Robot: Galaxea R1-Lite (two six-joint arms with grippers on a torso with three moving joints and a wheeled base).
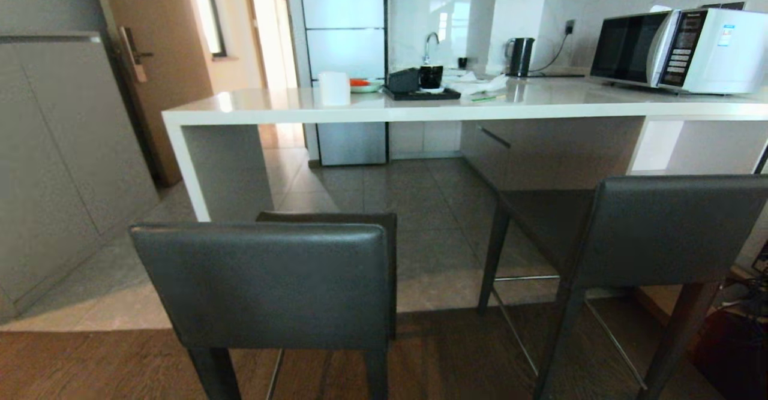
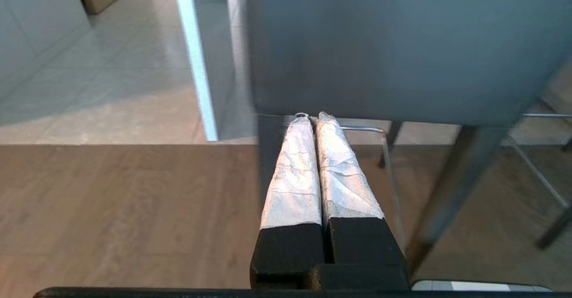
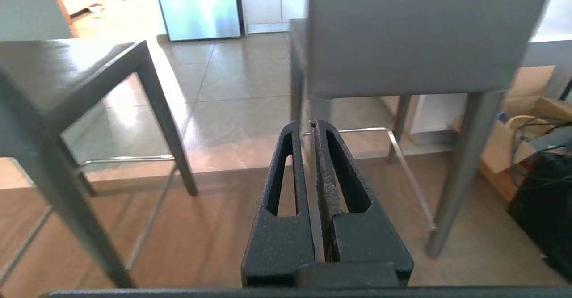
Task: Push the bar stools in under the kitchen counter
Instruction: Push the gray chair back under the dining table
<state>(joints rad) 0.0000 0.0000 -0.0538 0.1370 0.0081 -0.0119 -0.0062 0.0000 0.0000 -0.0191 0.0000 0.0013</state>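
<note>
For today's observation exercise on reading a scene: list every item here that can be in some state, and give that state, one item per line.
Left bar stool: pulled out, clear of the kitchen counter.
Right bar stool: pulled out, seat short of the counter edge.
Left gripper: shut, empty, just behind the left stool's backrest.
Right gripper: shut, empty.
Microwave: door closed.
Door: open.

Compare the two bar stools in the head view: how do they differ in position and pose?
1. The left stool stands nearer the camera, its backrest lower in the picture; the right stool stands nearer the kitchen counter.
2. The left stool faces the counter squarely; the right stool is turned, its seat angling toward the left.
3. The left stool's seat is mostly hidden behind its backrest; the right stool's seat shows plainly.

Shared: dark grey backrests, dark legs, chrome footrests; neither is pushed under.
</note>
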